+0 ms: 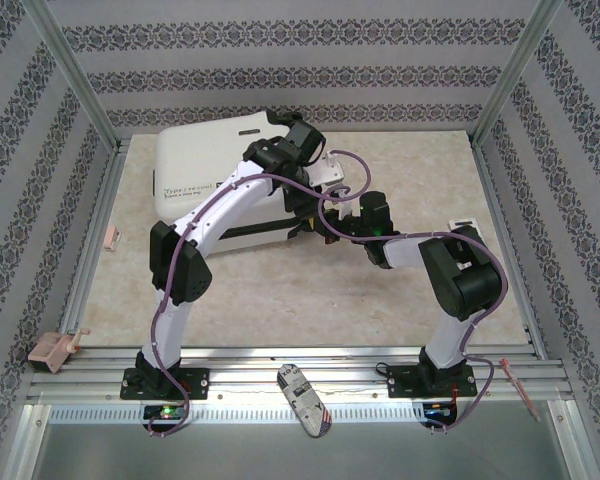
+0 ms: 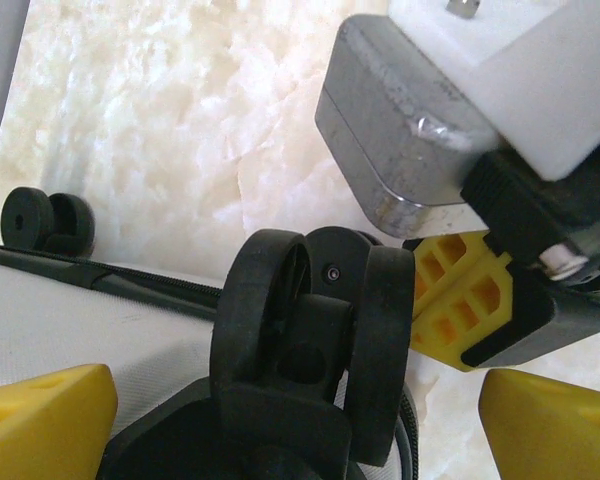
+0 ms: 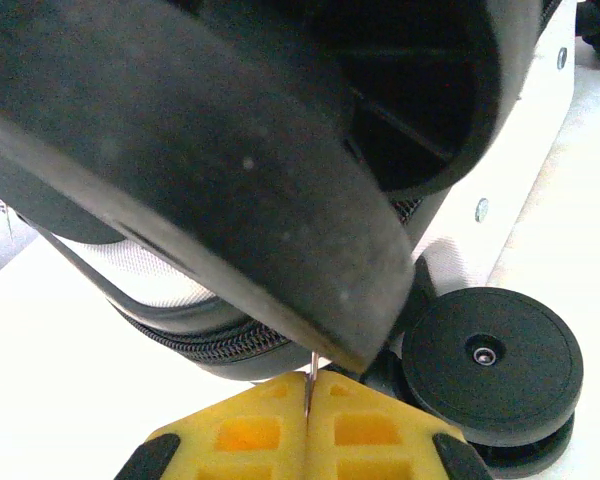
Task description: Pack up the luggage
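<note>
Luggage (image 1: 205, 165) lies flat and shut at the far left of the table (image 1: 380, 300), white shell up, so whatever is inside is hidden. The two arms meet at its right-hand end. The left gripper (image 2: 295, 425) stands wide, its yellow fingertips (image 2: 40, 415) on either side of a black double wheel (image 2: 310, 320); a second wheel (image 2: 45, 220) sits further along, beside the black zipper band (image 2: 150, 285). The right gripper (image 3: 310, 435) is pinched together on a thin metal zipper pull (image 3: 310, 390) that rises from between its pads, just beside a black caster (image 3: 492, 358). A large blurred black shape crowds the top of that wrist view, one of the case's wheels seen close up. Well apart from the case, a small pink piece (image 1: 110, 237) lies at the table's left edge, a pink clamp-like thing (image 1: 52, 350) sits by the near left rail, and a small patterned object (image 1: 308, 400) rests between the arm bases. The tabletop is pale marbled beige, fenced by aluminium frame posts (image 1: 77, 75) and walls (image 1: 280, 40) papered in grey ornamental stripes.
</note>
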